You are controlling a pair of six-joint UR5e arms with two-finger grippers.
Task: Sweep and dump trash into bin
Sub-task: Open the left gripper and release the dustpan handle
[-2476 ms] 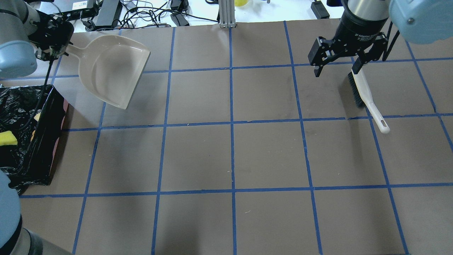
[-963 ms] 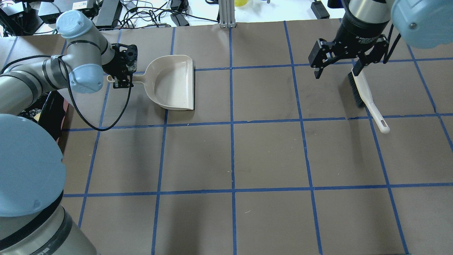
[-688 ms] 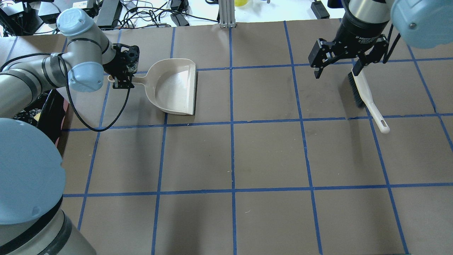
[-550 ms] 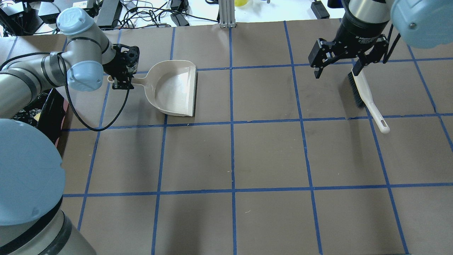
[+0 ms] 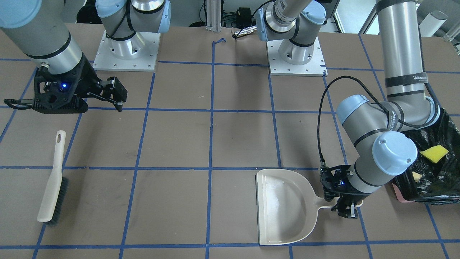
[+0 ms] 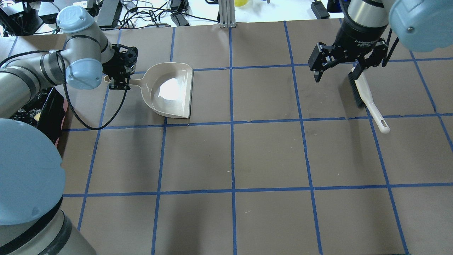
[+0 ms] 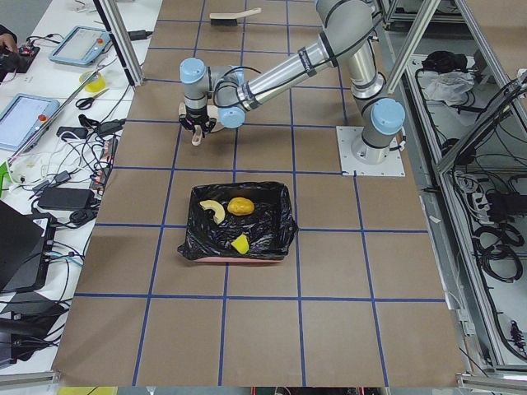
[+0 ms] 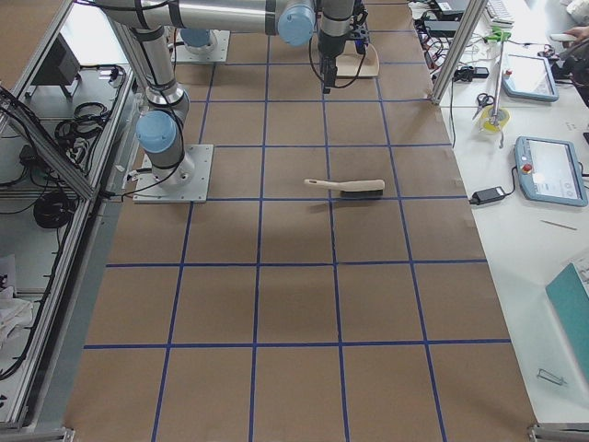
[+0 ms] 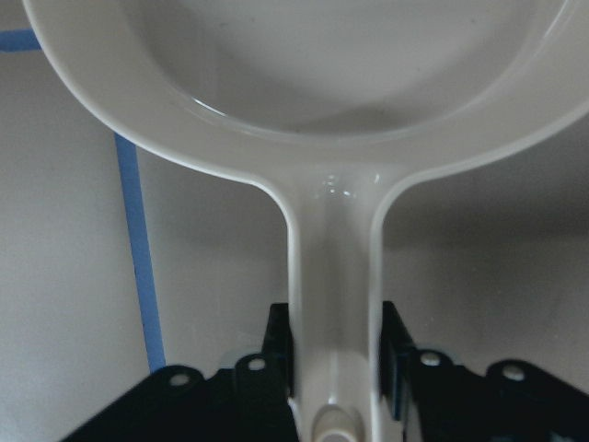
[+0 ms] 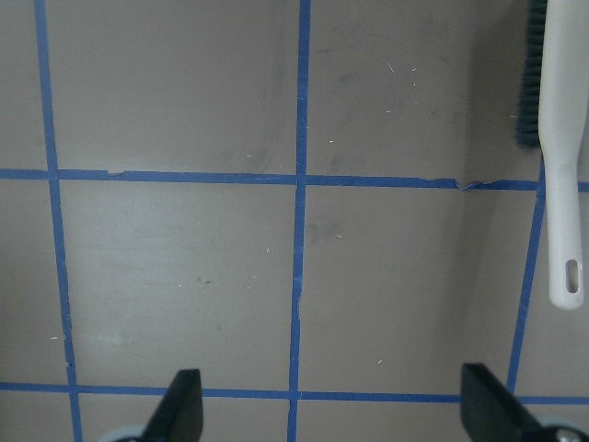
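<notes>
My left gripper (image 6: pixel 119 77) clamped on dustpan (image 6: pixel 172 91) handle, my right gripper (image 6: pixel 336 72) wide and empty near brush (image 6: pixel 365 95), trash (image 7: pixel 240 206) in bin (image 7: pixel 196 247)

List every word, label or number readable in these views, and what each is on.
"2F Adaptive" on the right gripper body; the rest of that line is too small.
White lettering on the left arm's black band: too blurred to read.
Dustpan, brush: no text shows.
</notes>
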